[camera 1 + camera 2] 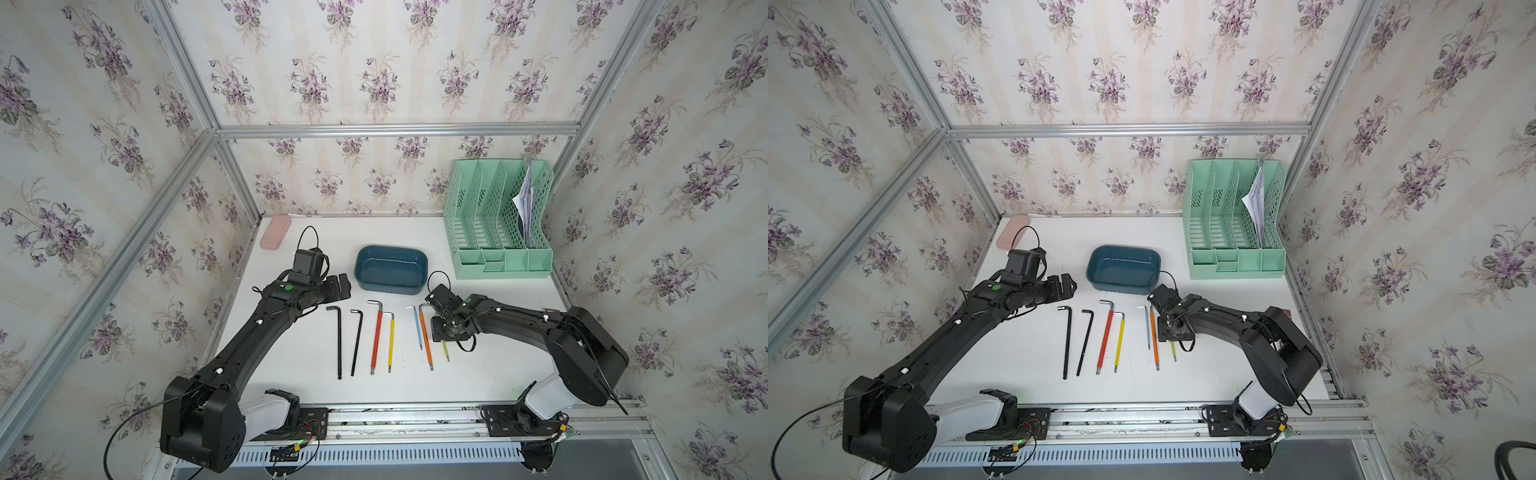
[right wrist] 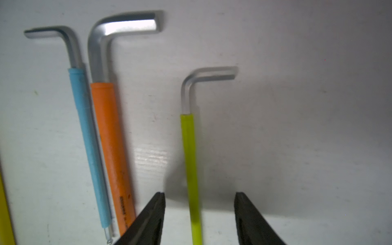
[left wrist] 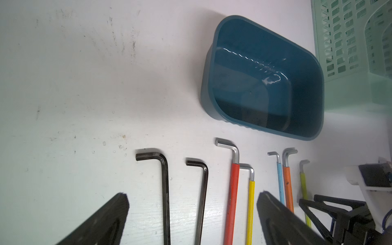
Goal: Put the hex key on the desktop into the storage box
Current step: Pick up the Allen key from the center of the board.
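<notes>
- Looking down in both top views, we count seven keys in a row on the desktop (image 1: pixel 291 374), all lying outside the storage box (image 1: pixel 390 270), near its front wall but apart from it.
- The right gripper (image 2: pixel 199 194) has its jaws spread, one finger on each side of the lime-green hex key (image 2: pixel 187 148), with a gap showing on both sides. We cannot tell whether the tips touch the desktop.
- In the top views the right wrist covers most of that key, and only its long end pokes out.
- The right wrist view is blurred and cuts off the key's long end. The orange hex key (image 2: pixel 108 137) and blue hex key (image 2: pixel 84 127) lie just beside each other, perhaps touching.
- The left gripper (image 3: pixel 193 194) hangs with its fingers wide apart, gripping nothing. Its view cuts off the long ends of the two black hex keys (image 3: pixel 165 191).
- Papers stand in the file rack (image 1: pixel 494 216), their print too small to read.
</notes>
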Action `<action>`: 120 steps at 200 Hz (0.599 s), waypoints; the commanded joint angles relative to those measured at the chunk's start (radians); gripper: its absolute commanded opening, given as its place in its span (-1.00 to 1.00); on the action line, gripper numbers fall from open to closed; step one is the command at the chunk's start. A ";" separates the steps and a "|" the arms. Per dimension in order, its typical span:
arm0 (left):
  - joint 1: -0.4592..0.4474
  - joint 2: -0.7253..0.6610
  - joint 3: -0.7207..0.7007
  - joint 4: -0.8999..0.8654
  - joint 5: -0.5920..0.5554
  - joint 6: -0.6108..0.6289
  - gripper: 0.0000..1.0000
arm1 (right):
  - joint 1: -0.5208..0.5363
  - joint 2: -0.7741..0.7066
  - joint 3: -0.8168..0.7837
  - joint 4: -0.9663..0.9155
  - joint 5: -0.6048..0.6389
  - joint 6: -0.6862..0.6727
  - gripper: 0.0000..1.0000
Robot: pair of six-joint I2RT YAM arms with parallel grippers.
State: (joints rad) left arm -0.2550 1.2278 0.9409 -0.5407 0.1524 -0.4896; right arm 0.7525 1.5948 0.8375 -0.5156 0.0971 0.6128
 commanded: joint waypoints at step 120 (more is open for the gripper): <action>0.002 0.072 0.038 0.066 -0.025 -0.091 0.98 | 0.008 -0.042 -0.118 0.093 0.052 0.081 -0.38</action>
State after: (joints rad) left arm -0.2550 1.3014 0.9661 -0.4858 0.1173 -0.5533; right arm 0.7582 1.5517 0.7395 -0.3862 0.2081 0.6674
